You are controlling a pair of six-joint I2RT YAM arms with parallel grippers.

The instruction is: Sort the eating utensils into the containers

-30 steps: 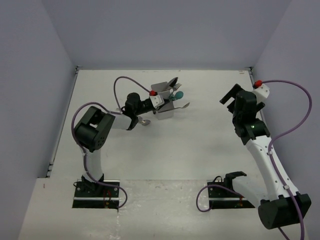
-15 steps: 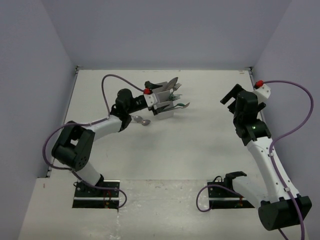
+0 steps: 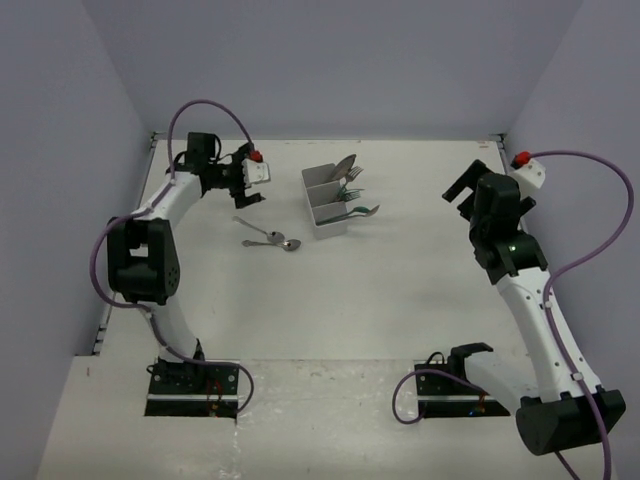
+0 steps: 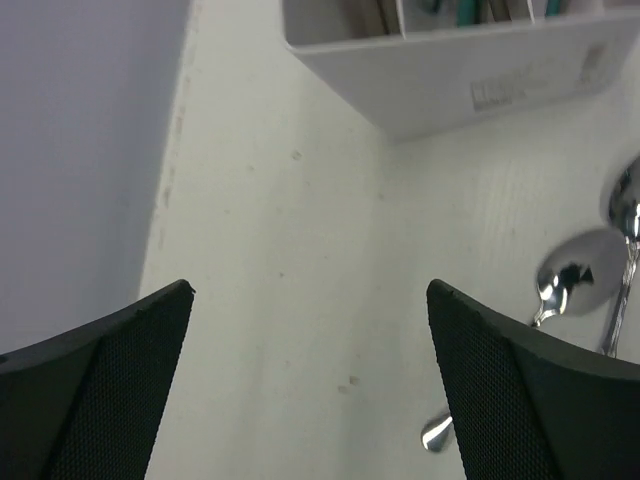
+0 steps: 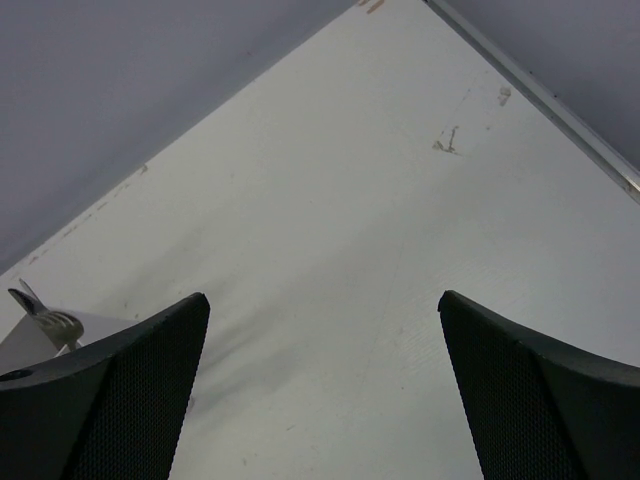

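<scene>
white box (image 4: 450, 70) cut off above; spoons (image 4: 580, 275) clipped at right edge

Box (image 3: 324, 210): white throughout. Two spoons (image 3: 271, 240) left of it: shiny silver. Utensils (image 3: 352, 196) in box: silver, with teal noted on some. Table (image 3: 400, 280): off-white, faintly marked. Arm cables (image 3: 207, 102): purple. Left finger pads (image 4: 90, 400): black, mesh-patterned.

left gripper (image 4: 310, 288) and right gripper (image 5: 324, 296) both hover with jaws wide apart.
</scene>
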